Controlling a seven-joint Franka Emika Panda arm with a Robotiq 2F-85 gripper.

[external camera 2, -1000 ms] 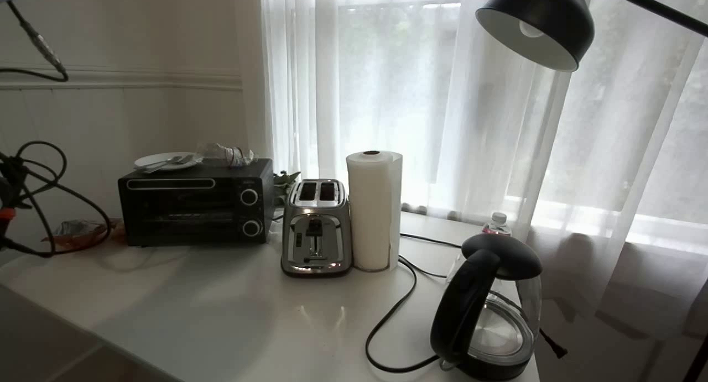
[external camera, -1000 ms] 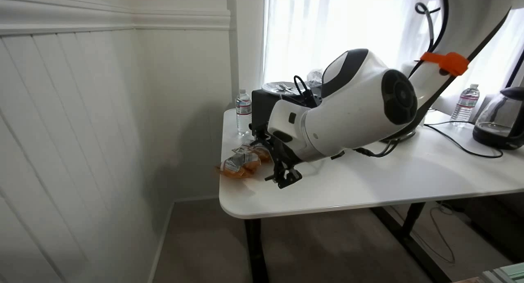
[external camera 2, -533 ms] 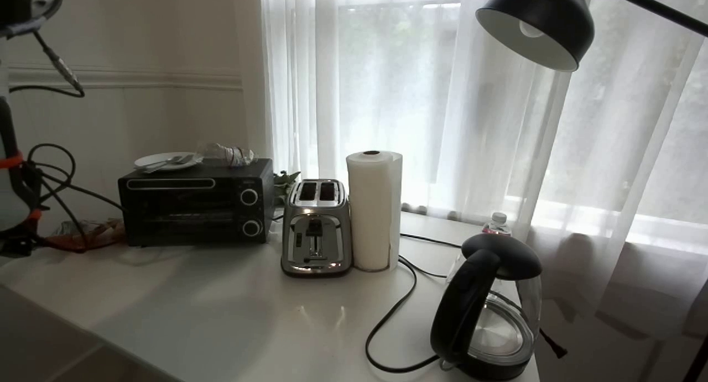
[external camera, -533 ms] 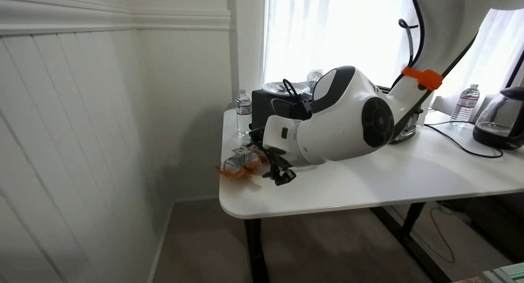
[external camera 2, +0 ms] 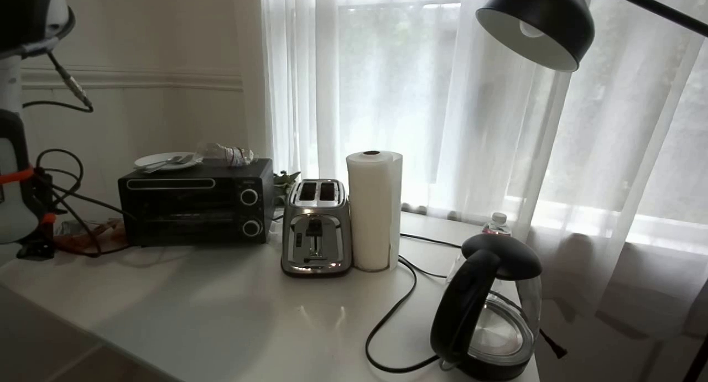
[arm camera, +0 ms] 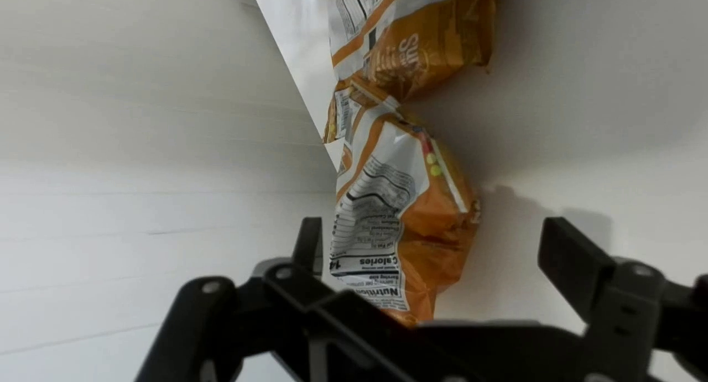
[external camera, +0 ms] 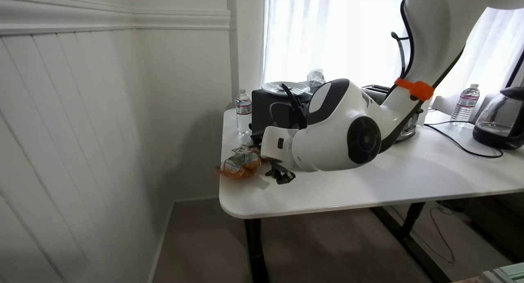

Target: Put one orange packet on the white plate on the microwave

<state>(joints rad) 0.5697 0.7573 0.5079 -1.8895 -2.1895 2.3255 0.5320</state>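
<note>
White tabletop [arm camera: 636, 166] | orange packet [arm camera: 404, 216] at its edge — broad stretch inward | gripper [arm camera: 433, 246] spread

Wrist cam close abv packets [arm camera: 406, 205]; ext. views face curtain [external camera 2: 387, 111], share microwave [external camera 2: 185, 210].

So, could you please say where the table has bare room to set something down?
The broadest bare stretch of tabletop lies in front of the microwave and toaster, short of the kettle. Crowded: the microwave's top, with the white plate and clear packet, and its side, where orange packets lie near the gripper.
</note>
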